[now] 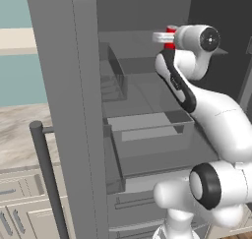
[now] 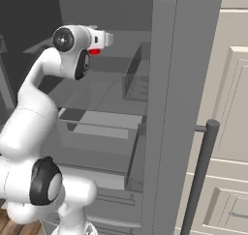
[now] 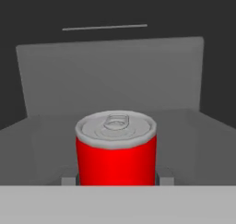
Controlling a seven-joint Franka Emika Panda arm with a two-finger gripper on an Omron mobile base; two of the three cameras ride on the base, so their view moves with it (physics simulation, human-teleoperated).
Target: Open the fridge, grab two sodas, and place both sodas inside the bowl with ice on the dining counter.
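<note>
One soda (image 3: 115,151) between end effector (image 3: 117,178) fingertips, fridge (image 1: 66,85) shelf.

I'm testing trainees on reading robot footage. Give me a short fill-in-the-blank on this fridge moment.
1. The soda can between the claw tips is coloured ____.
2. The can stands ____, its pull tab facing up.
3. The fridge doors stand ____.

Missing words: red; upright; open

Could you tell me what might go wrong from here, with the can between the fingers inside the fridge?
The soda sits between the fingertips of the gripper, around the middle of its body; it could tip when lifted. Pulling back, the arm might clip the open fridge door or shelf.
</note>
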